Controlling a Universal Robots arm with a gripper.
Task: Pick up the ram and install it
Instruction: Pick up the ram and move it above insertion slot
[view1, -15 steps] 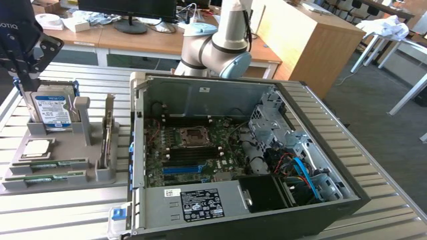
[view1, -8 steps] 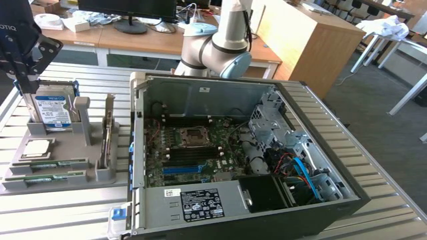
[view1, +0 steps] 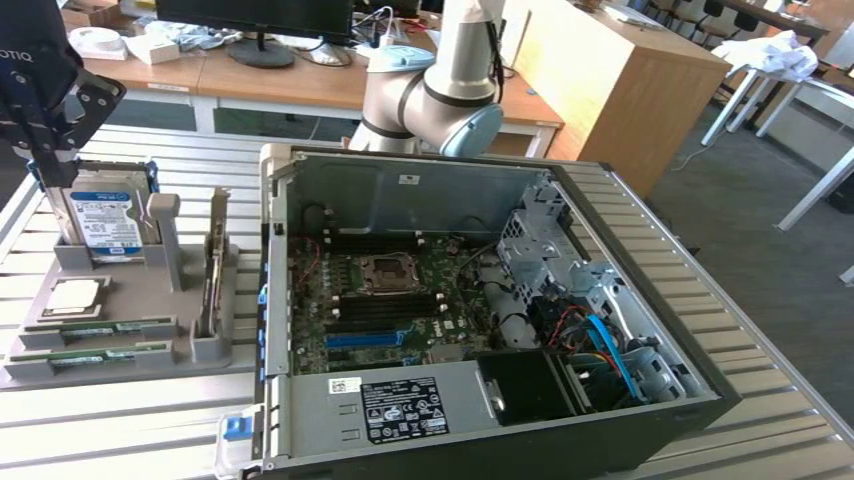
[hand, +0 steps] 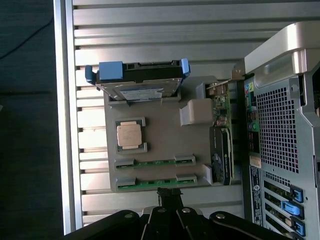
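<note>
Two ram sticks lie side by side in slots of the grey holder tray (view1: 134, 300): one ram stick (view1: 100, 327) (hand: 155, 162) sits nearer the processor chip, the other ram stick (view1: 94, 356) (hand: 155, 181) along the tray's edge. My black gripper (view1: 56, 180) (hand: 170, 193) hangs well above the tray, at the exterior view's left, shut with nothing in it. In the wrist view its joined fingertips appear just beyond the outer ram stick. The open computer case (view1: 641, 300) shows its motherboard with dark memory slots (view1: 387, 300) beside the processor socket (view1: 394, 268).
The tray also holds a blue-labelled hard drive (view1: 107, 215) (hand: 137, 80) standing on edge, a square silver processor chip (view1: 76, 295) (hand: 129, 135) and an upright expansion card (view1: 214, 270) (hand: 221, 150). All stands on a slatted metal table (view1: 120, 410). Desks and my arm's base (view1: 434, 100) lie behind.
</note>
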